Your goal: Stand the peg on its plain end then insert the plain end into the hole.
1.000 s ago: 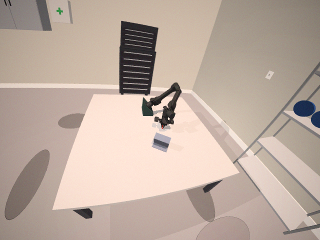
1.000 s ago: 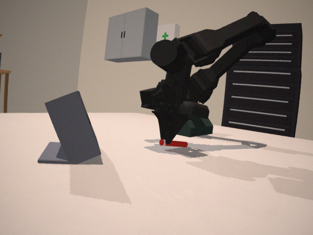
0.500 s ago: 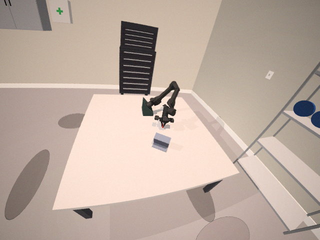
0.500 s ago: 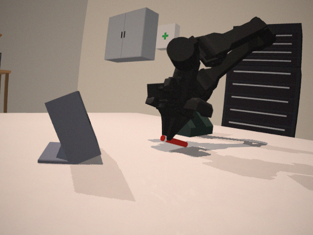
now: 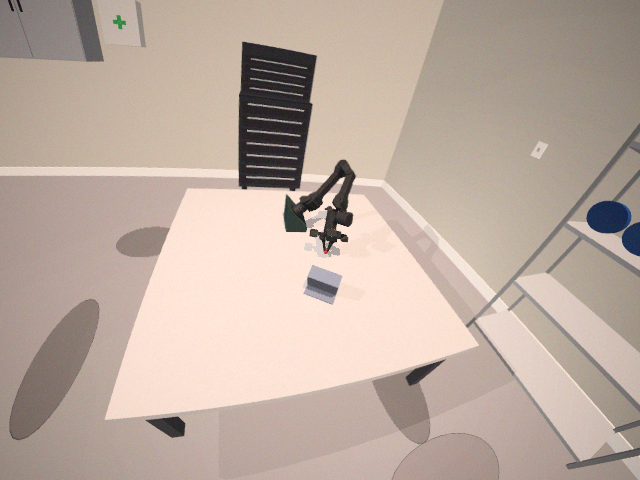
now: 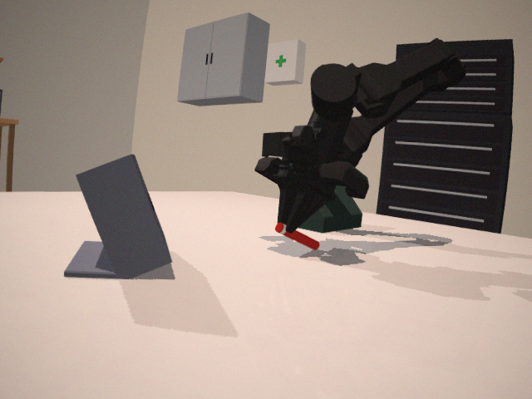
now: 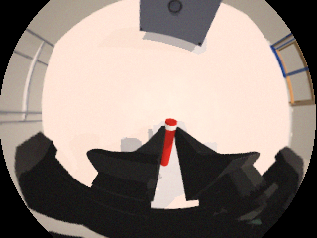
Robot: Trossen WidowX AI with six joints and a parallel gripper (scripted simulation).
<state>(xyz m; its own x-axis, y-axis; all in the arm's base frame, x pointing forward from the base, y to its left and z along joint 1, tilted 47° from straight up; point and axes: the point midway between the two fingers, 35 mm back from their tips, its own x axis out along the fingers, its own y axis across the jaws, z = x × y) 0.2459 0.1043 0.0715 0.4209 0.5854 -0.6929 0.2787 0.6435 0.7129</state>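
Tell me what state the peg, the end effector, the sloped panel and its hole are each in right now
Peg: gripped near its banded end, tilted, plain end lower.
End effector: shut on the peg.
Sloped panel: standing on the table, leaning.
Hole: no peg in it.

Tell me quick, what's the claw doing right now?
Claw: closed on the red peg, gripping it near its white-banded end, with the plain end tilted down.
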